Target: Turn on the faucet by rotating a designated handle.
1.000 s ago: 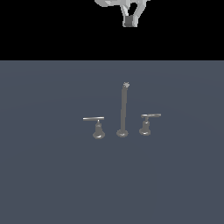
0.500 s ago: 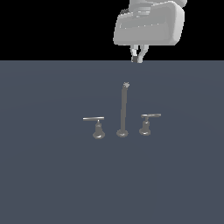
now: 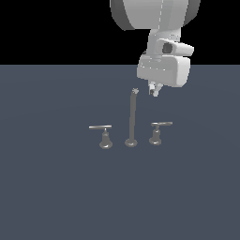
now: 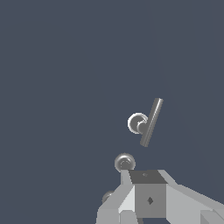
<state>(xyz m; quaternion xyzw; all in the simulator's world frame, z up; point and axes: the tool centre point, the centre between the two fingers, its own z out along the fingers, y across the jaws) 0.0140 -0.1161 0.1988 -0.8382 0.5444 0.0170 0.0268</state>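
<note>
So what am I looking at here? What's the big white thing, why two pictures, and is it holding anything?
These are computer renders, not photos. The white thing is a robot arm; its gripper hangs at the tip. In neither picture can I tell whether it is open or shut, and nothing shows between its fingers.

The exterior view comes from a camera off the arm. The wrist view comes from a camera on the arm's wrist, looking down past the gripper.

On the grey surface stands a faucet: a tall thin spout with a low lever on each side. The one to turn is the handle on the exterior view's right. The gripper hangs above it, apart from it. The other lever sits on the left.
</note>
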